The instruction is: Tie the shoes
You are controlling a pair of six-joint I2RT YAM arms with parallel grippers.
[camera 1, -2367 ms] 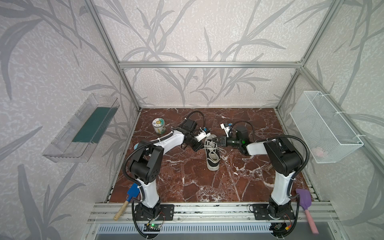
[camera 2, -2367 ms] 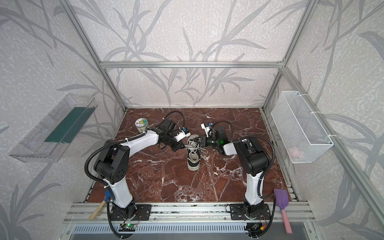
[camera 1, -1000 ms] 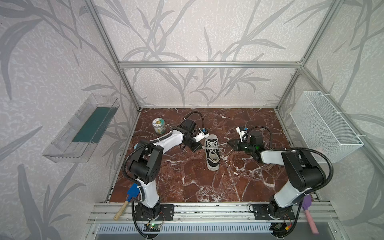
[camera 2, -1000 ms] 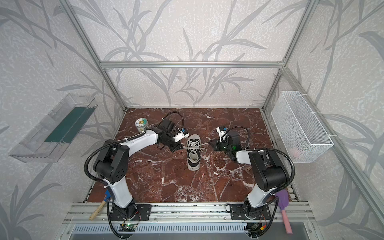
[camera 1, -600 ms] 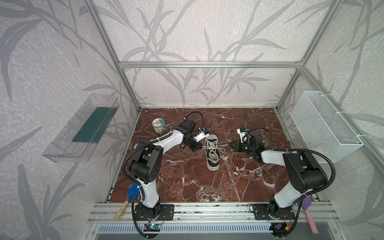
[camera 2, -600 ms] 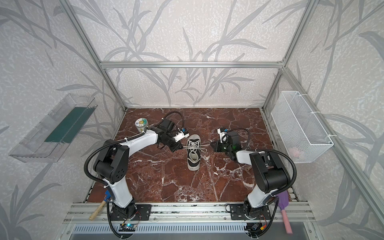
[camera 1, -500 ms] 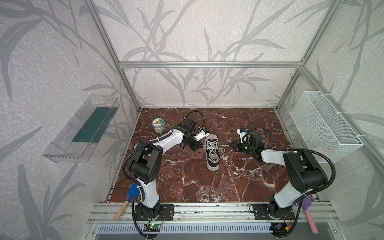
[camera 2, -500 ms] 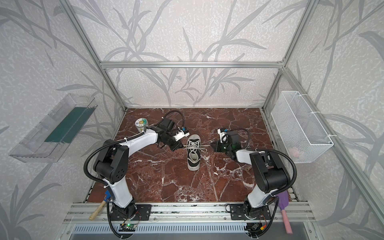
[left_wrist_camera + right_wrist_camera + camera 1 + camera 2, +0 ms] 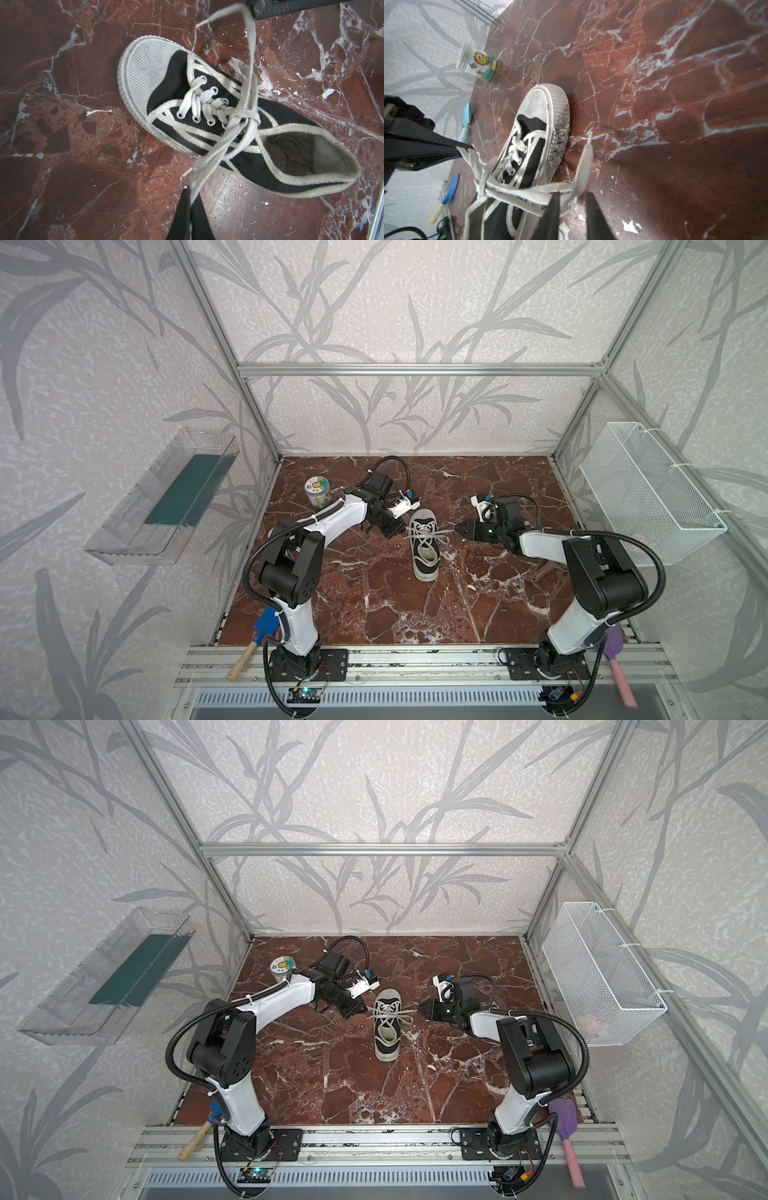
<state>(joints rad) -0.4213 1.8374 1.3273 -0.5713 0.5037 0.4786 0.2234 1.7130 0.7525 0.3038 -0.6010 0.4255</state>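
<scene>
Sneaker (image 9: pixel 424 545) lies midway: your left end effector (image 9: pixel 190 193) clamps one lace (image 9: pixel 220 149), your right end effector (image 9: pixel 572 195) stands parted around the other lace (image 9: pixel 583 164).

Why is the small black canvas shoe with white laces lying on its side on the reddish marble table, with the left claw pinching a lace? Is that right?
No: the small black canvas shoe stands upright on its sole, not on its side, as the left wrist view shows. It is on the reddish marble table, and the left gripper pinches a white lace.
</scene>
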